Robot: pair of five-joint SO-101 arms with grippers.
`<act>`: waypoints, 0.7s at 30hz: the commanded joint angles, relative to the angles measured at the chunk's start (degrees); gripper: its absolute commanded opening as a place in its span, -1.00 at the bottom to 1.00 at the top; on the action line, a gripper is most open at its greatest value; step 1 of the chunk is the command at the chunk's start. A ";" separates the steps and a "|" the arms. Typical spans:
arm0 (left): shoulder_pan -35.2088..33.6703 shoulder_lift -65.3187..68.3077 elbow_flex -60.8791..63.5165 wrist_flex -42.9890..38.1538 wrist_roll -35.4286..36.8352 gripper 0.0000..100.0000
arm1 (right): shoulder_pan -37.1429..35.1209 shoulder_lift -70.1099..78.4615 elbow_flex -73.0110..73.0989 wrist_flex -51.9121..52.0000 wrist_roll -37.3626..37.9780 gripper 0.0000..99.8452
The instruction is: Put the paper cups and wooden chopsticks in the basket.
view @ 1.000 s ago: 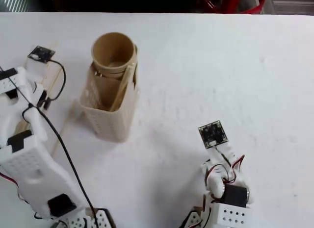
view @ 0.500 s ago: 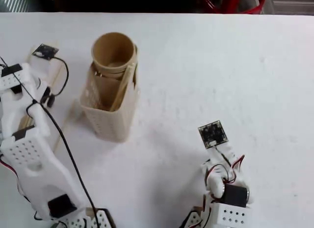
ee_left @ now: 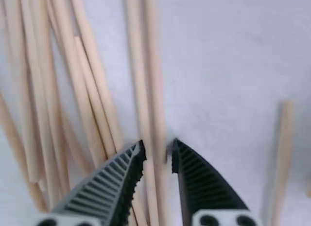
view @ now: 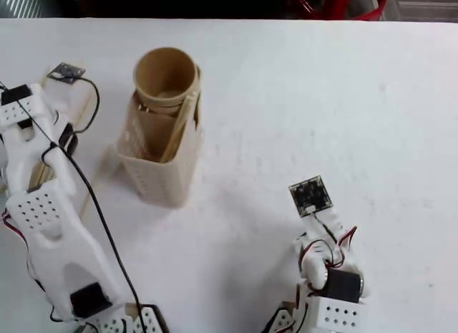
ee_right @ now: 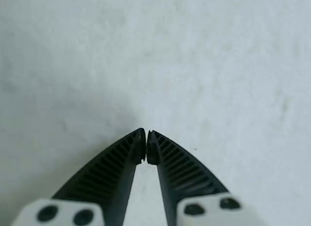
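Observation:
A white perforated basket (view: 161, 172) stands left of the table's middle with stacked paper cups (view: 166, 75) and one wooden chopstick (view: 179, 129) leaning inside it. Left of the basket, the left arm (view: 39, 204) hangs over a pile of loose wooden chopsticks (ee_left: 58, 90) lying on the table. My left gripper (ee_left: 158, 148) is down among them, its jaws slightly open over one chopstick (ee_left: 154, 90) that runs out ahead of the tips. My right gripper (ee_right: 146, 143) is shut on nothing, over bare table near the front edge.
A single chopstick (ee_left: 282, 153) lies apart from the pile. One thin stick (view: 89, 193) shows between the left arm and the basket. The right arm (view: 329, 283) sits at the front right. The white tabletop (view: 322, 97) stretches right of the basket.
The left arm has shifted a little toward the far side of the table over the chopstick pile. The right arm, basket and cups have not moved.

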 commanded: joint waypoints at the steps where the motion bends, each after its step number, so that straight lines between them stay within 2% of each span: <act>1: -0.40 4.35 0.26 2.73 0.79 -0.62 | 0.13 -0.40 0.53 0.13 0.09 -0.96; 8: -0.48 4.88 -1.05 2.46 0.62 -0.62 | 0.13 -0.40 0.53 0.13 0.09 -0.96; 13: 0.40 4.88 -0.88 3.08 -1.93 -0.81 | 0.13 -0.40 0.53 0.13 0.09 -0.96; 16: 1.10 4.88 -0.26 6.24 -5.01 -0.82 | 0.13 -0.40 0.53 0.13 0.09 -0.96; 21: 1.19 4.18 0.00 7.12 -5.19 -0.90 | 0.13 -0.40 0.53 0.13 0.09 -0.96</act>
